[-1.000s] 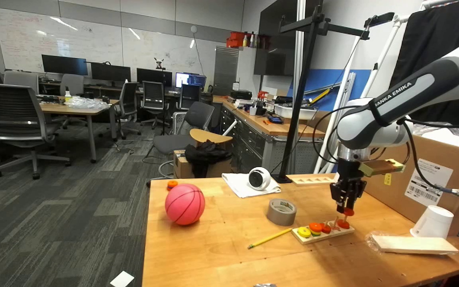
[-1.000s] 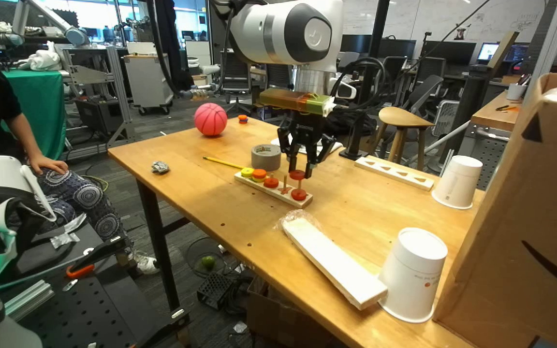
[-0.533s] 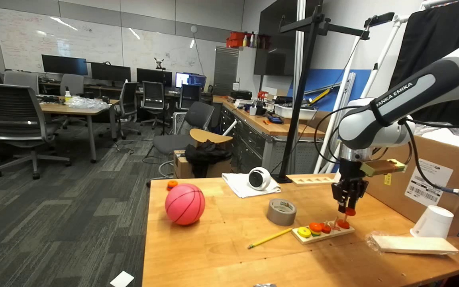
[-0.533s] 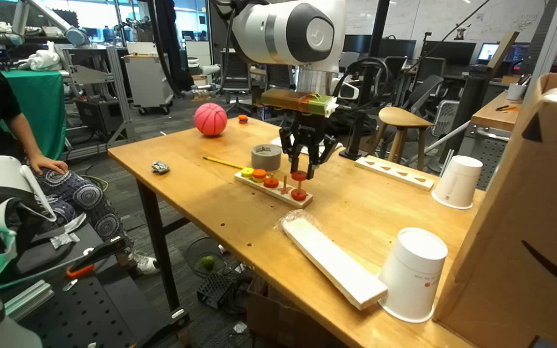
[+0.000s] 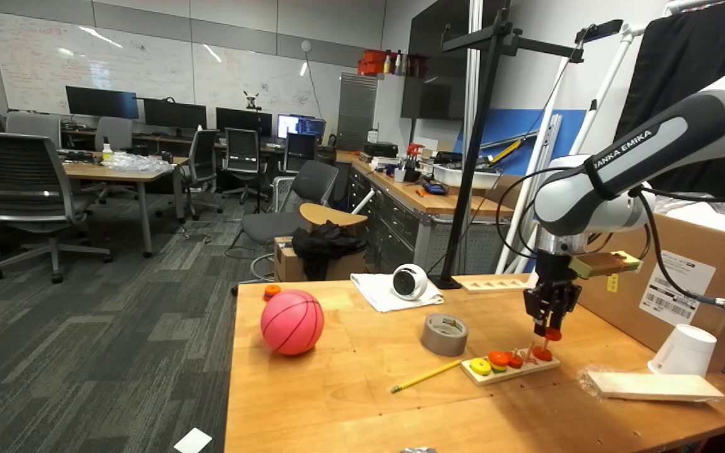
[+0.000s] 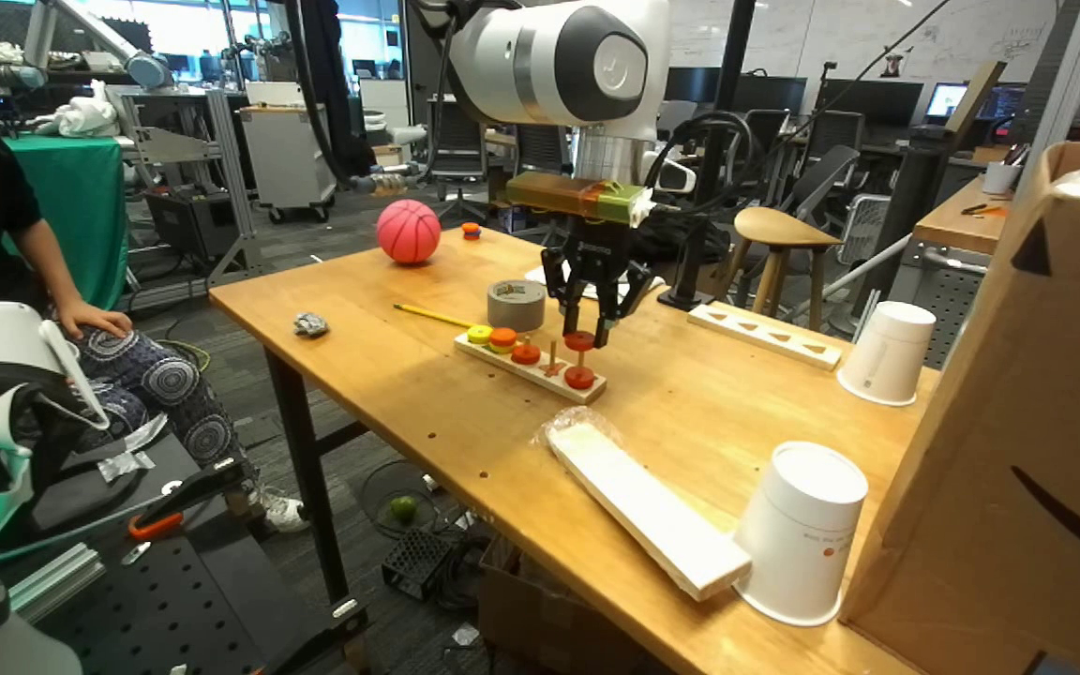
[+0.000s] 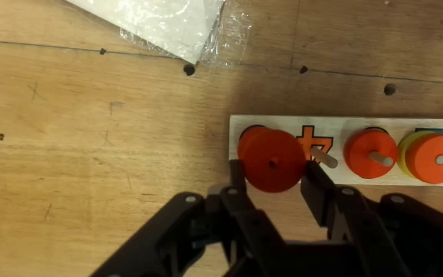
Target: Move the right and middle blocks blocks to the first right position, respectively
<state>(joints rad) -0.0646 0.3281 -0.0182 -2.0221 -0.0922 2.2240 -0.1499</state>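
My gripper is shut on a red block, a round disc with a centre hole gripped at its sides. In both exterior views this held disc is level at the tip of the board's end peg. Below it, another red block lies at that peg's foot. Beside them, a bare peg rises from a printed orange numeral. The middle peg carries a red block. Past it, an orange block sits over a yellow one. Whether the held disc's hole has the peg in it is hard to tell.
A duct tape roll and a pencil are close to the wooden board. A wrapped plank and white cups stand nearby, before a cardboard box. The pink-red ball is at the far end.
Over the first half second, the gripper and its red disc shifted slightly to the right in both exterior views. Since then they have held still, and the other blocks have not moved.
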